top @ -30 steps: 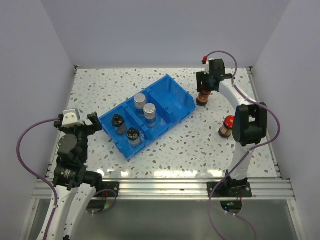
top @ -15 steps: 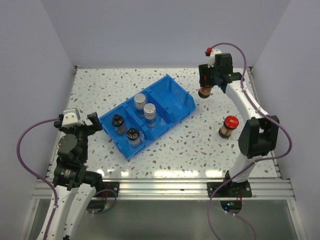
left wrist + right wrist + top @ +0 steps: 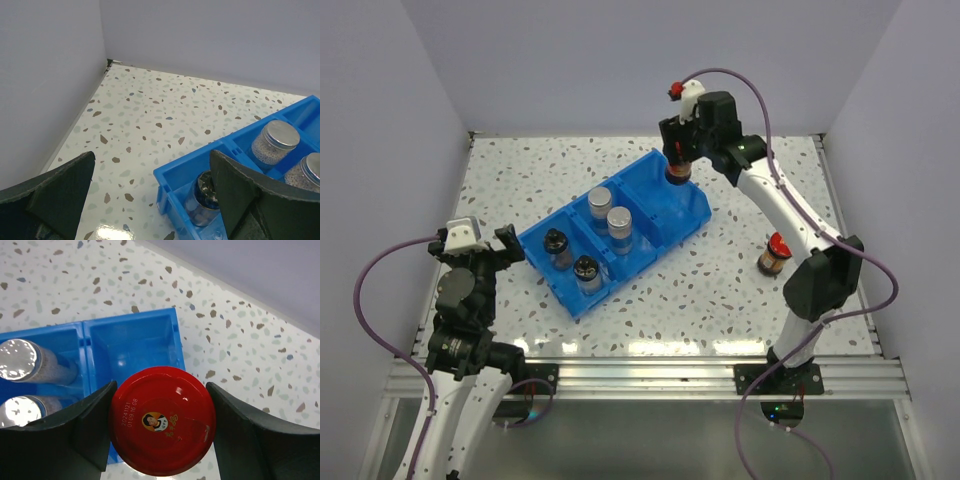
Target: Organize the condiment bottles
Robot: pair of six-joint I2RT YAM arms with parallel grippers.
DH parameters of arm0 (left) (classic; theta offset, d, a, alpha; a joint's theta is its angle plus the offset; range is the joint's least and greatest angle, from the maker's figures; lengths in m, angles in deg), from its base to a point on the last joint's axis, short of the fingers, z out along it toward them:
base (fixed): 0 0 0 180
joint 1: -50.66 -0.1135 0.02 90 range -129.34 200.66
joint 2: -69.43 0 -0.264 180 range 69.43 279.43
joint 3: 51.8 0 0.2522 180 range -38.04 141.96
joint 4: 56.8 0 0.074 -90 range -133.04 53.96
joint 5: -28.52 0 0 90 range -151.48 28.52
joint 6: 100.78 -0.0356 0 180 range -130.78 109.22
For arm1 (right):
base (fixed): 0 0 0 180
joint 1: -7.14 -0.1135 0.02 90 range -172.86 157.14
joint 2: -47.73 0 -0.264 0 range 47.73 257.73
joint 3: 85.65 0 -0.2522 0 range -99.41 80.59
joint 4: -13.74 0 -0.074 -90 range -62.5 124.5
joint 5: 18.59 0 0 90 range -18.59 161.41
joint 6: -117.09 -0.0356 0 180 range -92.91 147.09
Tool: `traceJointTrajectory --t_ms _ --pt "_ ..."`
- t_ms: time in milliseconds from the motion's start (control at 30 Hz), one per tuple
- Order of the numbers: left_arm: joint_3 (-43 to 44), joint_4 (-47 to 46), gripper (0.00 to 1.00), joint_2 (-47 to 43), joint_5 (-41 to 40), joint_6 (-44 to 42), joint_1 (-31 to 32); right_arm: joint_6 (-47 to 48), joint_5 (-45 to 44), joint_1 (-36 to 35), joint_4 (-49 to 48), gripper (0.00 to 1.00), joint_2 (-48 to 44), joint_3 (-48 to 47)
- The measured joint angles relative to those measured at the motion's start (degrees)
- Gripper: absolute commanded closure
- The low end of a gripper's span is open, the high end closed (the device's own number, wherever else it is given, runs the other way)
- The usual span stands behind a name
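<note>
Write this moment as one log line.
right gripper: shut on red-capped brown shaker bottle, above empty end compartment of blue plastic bin | left gripper: open, empty | other red-capped bottle: on table

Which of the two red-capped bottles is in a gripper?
The held bottle, in the right gripper at the blue bin; the other bottle stands on the table.

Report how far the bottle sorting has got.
Done: the two silver-capped bottles stand in the middle compartment of the blue bin, the two black-capped bottles in its near end one. In hand: the right claw, shut on a red-capped bottle, holds it over the empty far compartment. Left: the other red-capped bottle stands on the table beside the right arm. The left claw is open, holding nothing.
</note>
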Motion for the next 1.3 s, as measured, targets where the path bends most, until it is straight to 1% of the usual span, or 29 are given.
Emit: traceJointTrajectory --t_ms 100,200,533,733,800,833,933,967,1033,1067,1100,1167,1200,1300 --pt "0.0 0.0 0.0 0.1 0.0 0.0 0.0 0.1 0.3 -1.9 -0.2 1.0 3.0 -4.6" --pt "0.0 0.0 0.0 0.1 0.0 0.0 0.0 0.1 0.9 -2.6 -0.2 1.0 6.1 -7.1" --pt "0.0 0.0 0.0 0.2 0.0 0.0 0.0 0.2 1.4 -3.6 0.7 1.0 18.3 -10.6" --pt "0.0 0.0 0.0 0.2 0.0 0.0 0.0 0.7 1.6 -3.9 0.6 1.0 23.1 -11.9" --pt "0.0 0.0 0.0 0.2 0.0 0.0 0.0 0.8 2.0 -3.9 0.3 0.98 24.5 -12.3" --pt "0.0 0.0 0.0 0.2 0.0 0.0 0.0 0.9 2.2 -3.9 0.4 0.89 25.1 -12.6" --pt "0.0 0.0 0.0 0.3 0.0 0.0 0.0 1.3 3.1 -3.9 0.2 0.69 26.6 -13.4" --pt "0.0 0.0 0.0 0.3 0.0 0.0 0.0 1.5 3.3 -3.9 -0.1 0.51 26.6 -13.6" --pt "0.0 0.0 0.0 0.3 0.0 0.0 0.0 2.1 3.7 -3.9 -0.4 0.34 26.6 -13.6" --pt "0.0 0.0 0.0 0.3 0.0 0.0 0.0 2.3 4.0 -3.9 -0.3 0.25 26.6 -13.6" --pt "0.0 0.0 0.0 0.3 0.0 0.0 0.0 2.6 4.2 -3.9 0.0 0.13 26.6 -13.5" --pt "0.0 0.0 0.0 0.3 0.0 0.0 0.0 3.3 4.4 -3.9 -0.1 0.03 26.5 -13.5" --pt "0.0 0.0 0.0 0.3 0.0 0.0 0.0 3.8 4.5 -3.9 -0.4 0.02 26.2 -13.5" --pt "0.0 0.0 0.0 0.3 0.0 0.0 0.0 5.1 5.0 -3.9 0.2 0.01 24.7 -13.5"
